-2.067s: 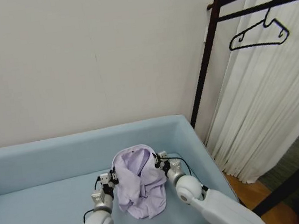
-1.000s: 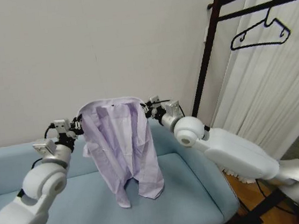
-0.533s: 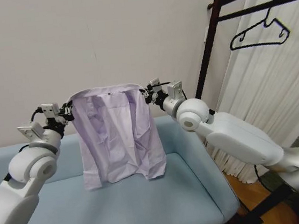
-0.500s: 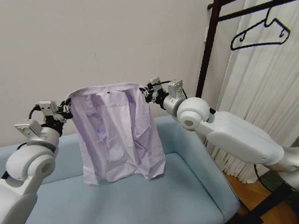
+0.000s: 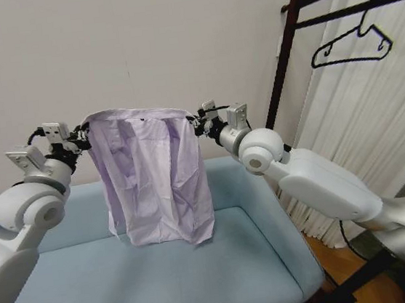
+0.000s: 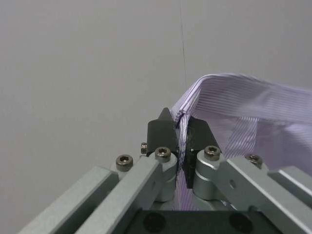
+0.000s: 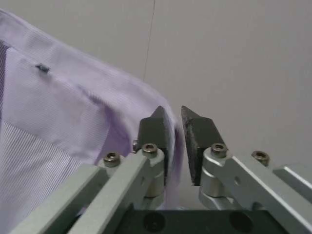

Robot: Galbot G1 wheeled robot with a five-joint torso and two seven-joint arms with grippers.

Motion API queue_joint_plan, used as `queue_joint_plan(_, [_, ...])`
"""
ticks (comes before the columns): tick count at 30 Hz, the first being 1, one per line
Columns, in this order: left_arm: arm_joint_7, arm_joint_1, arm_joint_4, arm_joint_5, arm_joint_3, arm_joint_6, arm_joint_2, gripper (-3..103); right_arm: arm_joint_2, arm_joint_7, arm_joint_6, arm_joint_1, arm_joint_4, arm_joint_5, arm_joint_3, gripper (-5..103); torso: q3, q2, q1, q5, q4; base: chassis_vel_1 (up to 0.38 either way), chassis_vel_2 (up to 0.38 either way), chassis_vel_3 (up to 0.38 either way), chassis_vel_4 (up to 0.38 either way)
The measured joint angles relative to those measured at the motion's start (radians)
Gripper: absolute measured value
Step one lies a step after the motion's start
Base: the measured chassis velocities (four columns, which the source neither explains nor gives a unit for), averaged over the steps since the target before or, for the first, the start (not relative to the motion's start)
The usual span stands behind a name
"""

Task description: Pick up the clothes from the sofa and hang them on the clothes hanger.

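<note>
Both arms are up in front of the plain wall, with a lavender striped shirt stretched between them. The left end effector pinches one top corner of the shirt. In the left wrist view its dark fingers are pressed together on the cloth edge. The right end effector has the other top corner between its slightly open fingers. In the right wrist view the cloth edge lies loose against the left dark pad, with a clear gap to the right pad. The shirt's top edge runs nearly level from one end effector to the other, bowing up a little in the middle, and has a small dark tag near it. The body of the shirt hangs in loose vertical folds. Its hem is clear of the light blue sofa seat and in front of the backrest. A dark clothes rack stands to the right of the sofa, well apart from the shirt. A black hanger hangs on a rack rail, high on the right. A white curtain is behind the rack.
</note>
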Motion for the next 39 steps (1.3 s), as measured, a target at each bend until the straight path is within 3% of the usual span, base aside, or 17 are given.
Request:
queue_joint_plan(6, [0.024,-0.083,0.044,-0.046,0.037,0.02,0.024,3,0.001,0.003,-0.002,0.002,-0.001,0.011,0.018,29,0.0,0.0,0.0,-0.0001,0.0,0.0,0.0,0.0,0.0])
queue_joint_plan(8, [0.037,-0.129,0.064,-0.063,0.063,0.029,0.035,3,0.0,0.005,-0.004,0.006,-0.005,0.015,0.031,40,0.0,0.0,0.0,0.0,-0.0001,0.0,0.0,0.0,0.0])
queue_joint_plan(13, [0.05,-0.191,0.085,-0.085,0.114,0.04,0.051,3,-0.002,0.046,-0.015,0.02,-0.008,0.02,0.065,56,0.0,0.0,0.0,0.0001,-0.0002,0.0,0.0,0.0,0.0])
queue_joint_plan(17, [0.053,-0.203,0.083,-0.094,0.132,0.043,0.058,3,0.011,0.203,-0.033,0.095,-0.045,0.042,0.074,73,0.0,0.0,0.0,0.0001,-0.0002,0.0,0.0,0.0,0.0])
queue_joint_plan(18, [0.053,-0.203,0.083,-0.094,0.132,0.043,0.058,3,0.011,0.203,-0.033,0.095,-0.045,0.042,0.074,73,0.0,0.0,0.0,0.0001,-0.0002,0.0,0.0,0.0,0.0])
queue_joint_plan(22, [0.054,-0.197,0.071,-0.098,0.129,0.044,0.065,3,0.06,0.395,-0.033,0.211,-0.122,0.124,0.06,94,0.0,0.0,0.0,0.0001,-0.0001,0.0,0.0,0.0,0.0])
queue_joint_plan(23, [0.054,-0.197,0.071,-0.098,0.129,0.044,0.065,3,0.06,0.395,-0.033,0.211,-0.122,0.124,0.06,94,0.0,0.0,0.0,0.0001,-0.0001,0.0,0.0,0.0,0.0])
queue_joint_plan(28, [0.055,-0.146,0.049,-0.115,0.082,0.041,0.097,3,0.132,0.651,-0.019,0.41,-0.252,0.304,0.001,100,0.0,0.0,0.0,-0.0004,0.0004,0.0,0.0,0.0,0.0])
queue_joint_plan(29, [0.055,-0.146,0.049,-0.115,0.082,0.041,0.097,3,0.132,0.651,-0.019,0.41,-0.252,0.304,0.001,100,0.0,0.0,0.0,-0.0004,0.0004,0.0,0.0,0.0,0.0])
queue_joint_plan(32, [0.054,-0.122,0.033,-0.129,0.056,0.035,0.107,3,0.162,0.775,0.008,0.529,-0.38,0.31,-0.087,100,0.0,0.0,0.0,-0.0002,0.0002,0.0,0.0,0.0,0.0])
queue_joint_plan(35, [0.053,-0.119,0.029,-0.133,0.05,0.033,0.103,3,0.183,0.837,0.017,0.6,-0.447,0.329,-0.137,100,0.0,0.0,0.0,0.0002,-0.0002,0.0,0.0,0.0,0.0])
queue_joint_plan(39, [0.046,-0.113,0.023,-0.134,0.033,0.03,0.071,3,0.258,0.965,0.055,0.734,-0.628,0.442,-0.188,100,0.0,0.0,0.0,-0.0001,-0.0001,0.0,0.0,0.0,0.0])
